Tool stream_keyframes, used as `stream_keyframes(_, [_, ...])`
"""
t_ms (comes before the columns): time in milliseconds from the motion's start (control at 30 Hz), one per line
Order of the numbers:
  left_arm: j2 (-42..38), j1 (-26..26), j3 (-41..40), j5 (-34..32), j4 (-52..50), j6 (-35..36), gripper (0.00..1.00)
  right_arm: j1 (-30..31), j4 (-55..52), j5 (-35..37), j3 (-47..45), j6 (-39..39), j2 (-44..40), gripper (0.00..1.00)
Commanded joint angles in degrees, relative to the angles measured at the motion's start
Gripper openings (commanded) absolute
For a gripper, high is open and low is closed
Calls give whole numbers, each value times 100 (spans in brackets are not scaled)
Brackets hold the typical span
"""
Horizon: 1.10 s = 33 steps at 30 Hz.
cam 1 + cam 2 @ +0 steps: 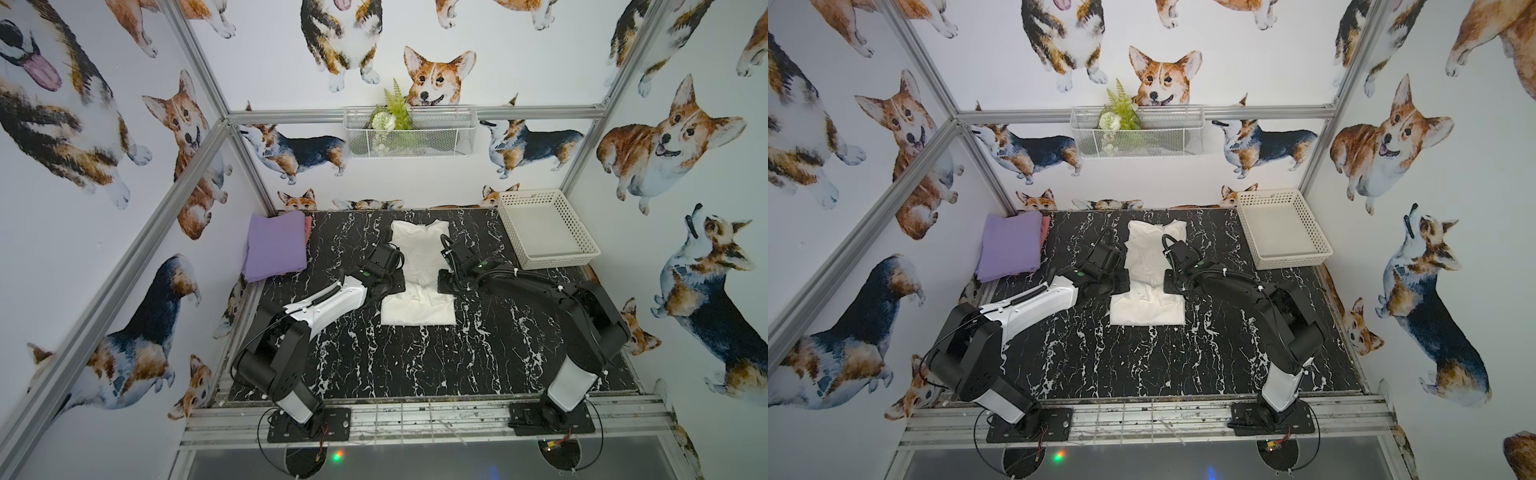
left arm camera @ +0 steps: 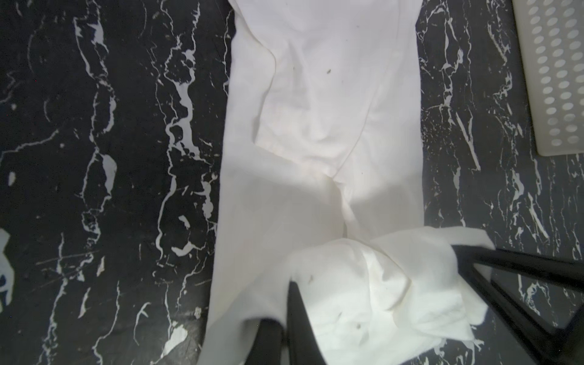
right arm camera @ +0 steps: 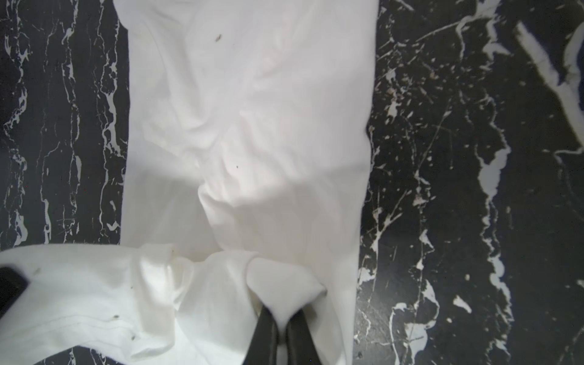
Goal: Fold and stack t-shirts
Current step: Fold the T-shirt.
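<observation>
A white t-shirt (image 1: pixel 419 253) (image 1: pixel 1152 253) lies folded into a long strip in the middle of the black marble table. Its near end is raised and bunched between my two grippers. My left gripper (image 1: pixel 397 286) (image 2: pixel 282 316) is shut on the left part of that raised edge. My right gripper (image 1: pixel 442 284) (image 3: pixel 282 316) is shut on a pinch of the same cloth (image 3: pixel 284 281) at the right. No print shows on the white t-shirt. A folded lavender t-shirt (image 1: pixel 276 247) (image 1: pixel 1011 245) rests at the back left, on top of a pinkish one (image 1: pixel 307 228) (image 1: pixel 1045 226) whose edge peeks out.
A white perforated basket (image 1: pixel 544 262) (image 1: pixel 1291 262) (image 2: pixel 556 79) stands at the back right corner. A wire basket with a plant (image 1: pixel 411 133) hangs on the back wall. Metal frame posts and walls close in the table on three sides.
</observation>
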Motion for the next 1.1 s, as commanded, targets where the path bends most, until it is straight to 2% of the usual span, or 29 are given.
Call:
stream_keyframes(0, [374,199,302,277,417,260,0,-53,-36,-92,244,-239,208,0])
stream_keyframes(367, [1216,369,691,646,784,321,0,-182,-210,161,621,-293,599,0])
stream_keyframes(400, [1234,371,702,629,800,313,9,-187,-263,226,668,-285,638,0])
stream_keyframes(433, [1248,400,682,662,864,322,44,-188,-346,288,721,-276,677,12])
stream_keyframes(467, [1236,420,649,642,913,300,69,-188,-406,307,779,-300,703,29])
stream_keyframes(500, [1190,431,609,568,911,267,79,-182,-482,351,800,-319,689,45])
stream_keyframes(533, [1113,431,585,447,847,266,92,-174,-475,414,761,-320,623,51])
stream_keyframes(567, [1017,431,561,360,780,262,99,-150,-408,490,671,-335,502,56])
stream_keyframes(633, [643,436,457,165,626,333,100,15,-284,877,459,-422,134,62])
stream_keyframes(733, [-124,432,75,5,587,330,100,469,-133,1321,194,-557,-384,62])
stream_keyframes(867, [-786,364,-406,13,274,227,100,813,100,568,64,-376,-374,62])
stream_keyframes(1067, [-1533,315,-1335,-62,348,74,100,1187,390,99,177,-96,355,62])
